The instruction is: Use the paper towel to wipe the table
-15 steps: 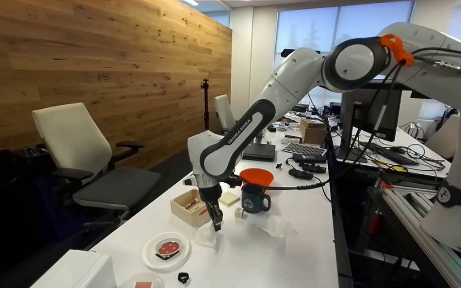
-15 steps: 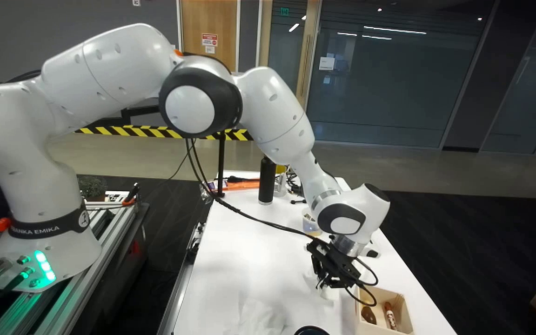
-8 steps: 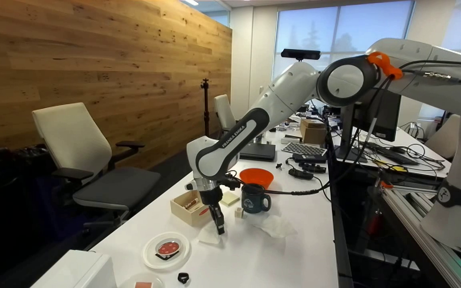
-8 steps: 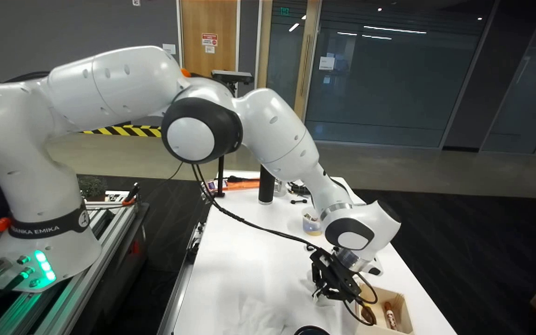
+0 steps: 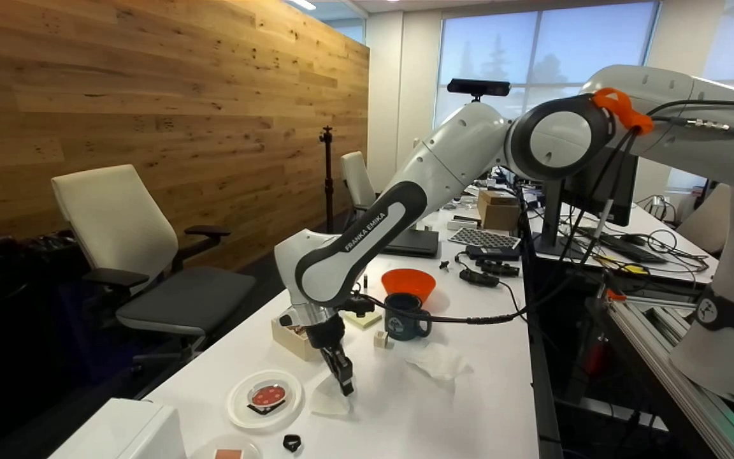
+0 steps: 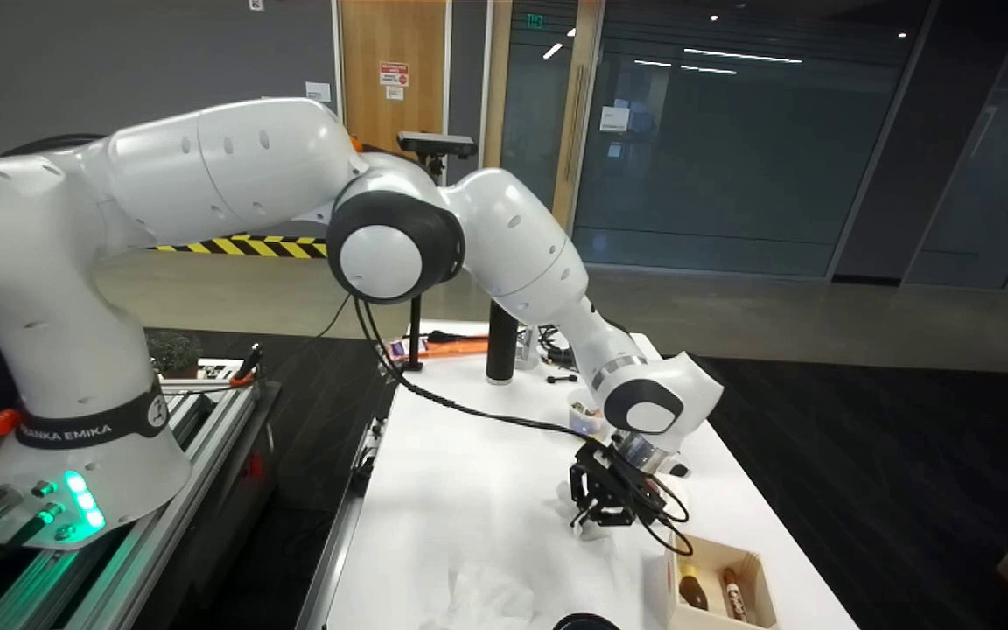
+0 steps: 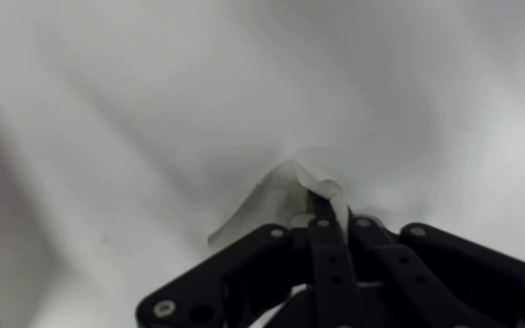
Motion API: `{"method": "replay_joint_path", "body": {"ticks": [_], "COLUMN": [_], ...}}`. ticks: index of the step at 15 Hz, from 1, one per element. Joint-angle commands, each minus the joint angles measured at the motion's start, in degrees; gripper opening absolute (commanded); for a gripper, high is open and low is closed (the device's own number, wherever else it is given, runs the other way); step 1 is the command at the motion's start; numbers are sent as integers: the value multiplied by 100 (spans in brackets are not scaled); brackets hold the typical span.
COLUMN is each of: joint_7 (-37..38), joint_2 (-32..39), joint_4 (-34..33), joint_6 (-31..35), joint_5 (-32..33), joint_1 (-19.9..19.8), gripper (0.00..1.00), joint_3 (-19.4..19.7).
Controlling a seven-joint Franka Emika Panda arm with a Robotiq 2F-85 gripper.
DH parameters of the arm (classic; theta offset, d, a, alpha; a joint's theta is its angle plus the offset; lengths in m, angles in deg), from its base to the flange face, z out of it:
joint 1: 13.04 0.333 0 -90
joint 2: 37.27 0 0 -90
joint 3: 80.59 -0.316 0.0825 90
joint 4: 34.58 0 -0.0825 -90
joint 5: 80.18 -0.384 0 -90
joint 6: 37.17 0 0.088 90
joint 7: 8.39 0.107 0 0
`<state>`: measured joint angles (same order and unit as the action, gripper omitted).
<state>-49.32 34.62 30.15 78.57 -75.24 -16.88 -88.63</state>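
The paper towel (image 5: 329, 400) is a small crumpled white sheet, pinched by my gripper (image 5: 346, 389) low over the white table (image 5: 399, 421). In the wrist view the gripper (image 7: 335, 200) is shut, with a fold of the paper towel (image 7: 262, 212) caught between its black fingers and a loose flap spreading to the left. The towel's lower part appears to rest on the tabletop. Only a bit of the paper towel (image 6: 593, 531) shows under the gripper in an exterior view, where the arm's cables loop past the gripper's side.
Beside the dark mug (image 5: 403, 325) lies another crumpled white sheet (image 5: 438, 361). A tan box (image 5: 294, 344), a small cube (image 5: 380, 338) and an orange bowl (image 5: 408, 284) stand close by. Near the gripper are a white plate (image 5: 239, 417) with a red item and a black object (image 5: 292, 442).
The gripper has shifted along the table, away from the tan box and toward the plate side, dragging the towel with it. The arm's elbow has sunk lower. The grip stays shut.
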Motion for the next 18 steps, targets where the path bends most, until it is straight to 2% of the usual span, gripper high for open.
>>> {"method": "replay_joint_path", "body": {"ticks": [1, 3, 5, 14, 16, 18], "joint_7": [-392, -456, -377, 53, 17, -157], "joint_2": [174, 233, 337, 756, 800, 745], "joint_4": [-79, -210, -435, -1235, -1380, -1308], "joint_6": [-58, -141, -294, -912, -980, -931], "joint_5": [304, 336, 216, -407, -294, 44], "joint_1": [496, 649, 597, -515, -417, -34], "gripper": [0, 0, 0, 0, 0, 0], "joint_3": [-13, 13, 51, 274, 306, 350]}}
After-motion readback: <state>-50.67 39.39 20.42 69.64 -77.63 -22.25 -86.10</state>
